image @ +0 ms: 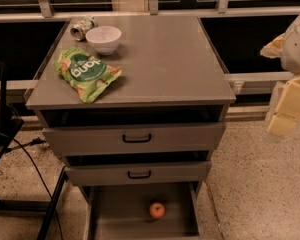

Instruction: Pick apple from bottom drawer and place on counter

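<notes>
Below, apple [157, 210] in open bottom drawer [117, 215]; claw [284, 118] right of counter [180, 69], grip unclear.

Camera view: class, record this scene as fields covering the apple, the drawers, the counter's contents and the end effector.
apple: lying in the bottom drawer, untouched
bottom drawer: pulled open
upper drawers: both slightly out, black handles
counter: white bowl, green snack bag and tipped can, all on its left side
end effector: right of the cabinet, about counter height, far from the apple
</notes>
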`<state>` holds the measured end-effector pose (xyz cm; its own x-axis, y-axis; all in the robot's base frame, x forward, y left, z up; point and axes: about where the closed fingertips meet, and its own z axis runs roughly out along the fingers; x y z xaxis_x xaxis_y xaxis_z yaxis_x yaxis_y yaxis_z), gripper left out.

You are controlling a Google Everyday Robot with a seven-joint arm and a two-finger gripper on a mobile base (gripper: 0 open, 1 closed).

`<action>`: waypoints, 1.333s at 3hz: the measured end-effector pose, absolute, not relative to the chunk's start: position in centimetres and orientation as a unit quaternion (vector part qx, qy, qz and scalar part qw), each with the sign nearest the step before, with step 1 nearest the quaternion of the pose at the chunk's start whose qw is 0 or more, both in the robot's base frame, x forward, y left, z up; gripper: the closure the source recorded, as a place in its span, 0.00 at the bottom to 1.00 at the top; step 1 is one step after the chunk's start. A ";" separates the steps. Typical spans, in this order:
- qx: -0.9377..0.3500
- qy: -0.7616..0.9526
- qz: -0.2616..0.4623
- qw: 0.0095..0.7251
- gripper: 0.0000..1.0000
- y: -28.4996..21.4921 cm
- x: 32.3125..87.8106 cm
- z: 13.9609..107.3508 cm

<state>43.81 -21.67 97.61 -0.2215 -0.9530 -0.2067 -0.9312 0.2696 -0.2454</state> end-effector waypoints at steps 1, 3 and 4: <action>-0.603 0.781 -0.034 0.159 0.00 -21.7 43.8 97.6; -0.595 0.782 -0.018 0.182 0.00 -20.7 43.7 95.3; -0.595 0.781 -0.006 0.192 0.00 -19.9 43.4 92.9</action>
